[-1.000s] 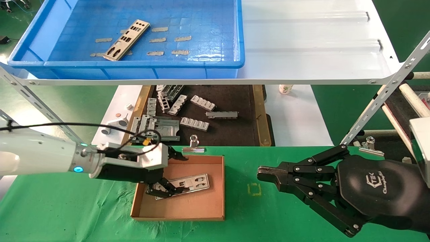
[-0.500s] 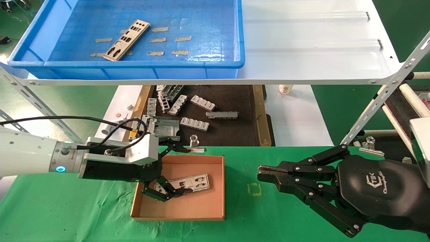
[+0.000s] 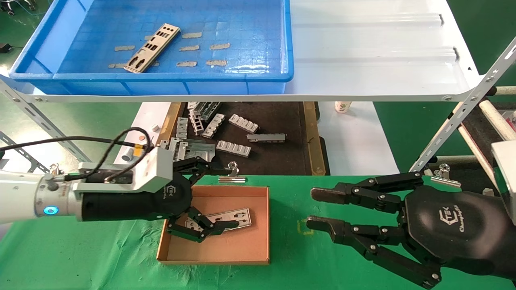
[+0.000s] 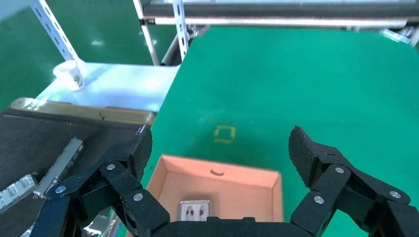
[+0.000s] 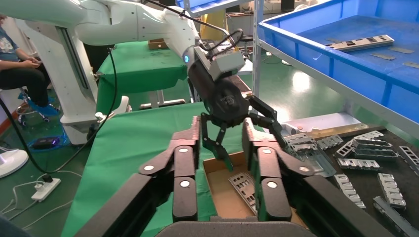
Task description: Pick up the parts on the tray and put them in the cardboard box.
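The left claw (image 3: 215,197), black with linked fingers on a white and silver wrist, hung over the near-left part of the small shallow brown cardboard box (image 3: 246,247) with its jaws spread wide and nothing between them; one finger reached past the box's far wall and the other lay low across the box's inside. Under that lower finger a thin flat silver-grey metal plate with punched cut-outs (image 3: 234,216) lay on the box floor, slightly tilted, its end showing in the left wrist view (image 4: 194,210) between the spread fingers. The box sat on the green cloth-covered tabletop (image 3: 80,257), close to its far edge, beside a small silver binder clip (image 3: 232,174). A second punched silver-grey plate (image 3: 152,48) lay aslant on the grid floor of the large shallow bright-blue plastic tray (image 3: 169,75), which stood on a raised white shelf (image 3: 371,48) beyond the tabletop. Below the shelf, chunky grey ribbed metal brackets (image 3: 234,148) were scattered on a dark brown mat with wooden edges (image 3: 282,157). The right claw (image 3: 316,209), black, hovered above the green cloth to the right of the box, well apart from it, its fingers parted and empty, near a small yellow square mark (image 3: 305,226).
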Robot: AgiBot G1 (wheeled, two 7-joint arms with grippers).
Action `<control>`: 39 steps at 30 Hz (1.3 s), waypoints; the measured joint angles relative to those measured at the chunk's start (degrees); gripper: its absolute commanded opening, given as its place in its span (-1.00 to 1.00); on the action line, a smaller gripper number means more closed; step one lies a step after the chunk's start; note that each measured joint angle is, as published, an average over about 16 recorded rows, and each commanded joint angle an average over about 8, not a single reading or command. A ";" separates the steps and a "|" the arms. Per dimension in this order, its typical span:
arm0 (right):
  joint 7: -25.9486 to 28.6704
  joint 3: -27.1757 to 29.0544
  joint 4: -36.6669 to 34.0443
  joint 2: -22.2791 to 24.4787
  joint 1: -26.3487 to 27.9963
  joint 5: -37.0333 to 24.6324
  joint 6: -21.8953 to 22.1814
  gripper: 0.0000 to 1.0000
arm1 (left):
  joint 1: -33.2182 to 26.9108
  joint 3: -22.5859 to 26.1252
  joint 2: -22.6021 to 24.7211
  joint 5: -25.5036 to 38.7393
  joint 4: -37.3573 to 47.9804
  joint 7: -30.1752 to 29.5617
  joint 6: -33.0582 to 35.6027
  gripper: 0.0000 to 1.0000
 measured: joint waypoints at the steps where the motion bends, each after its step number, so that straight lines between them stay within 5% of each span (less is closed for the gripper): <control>1: 0.00 0.00 0.00 0.00 0.00 0.00 0.00 1.00 | 0.52 -0.66 -0.39 -0.37 -0.85 -0.61 0.12 1.00; 39: 0.00 0.00 -0.01 0.00 -0.01 0.00 0.01 1.00 | 19.02 -24.16 -14.22 -13.72 -31.19 -22.03 4.30 1.00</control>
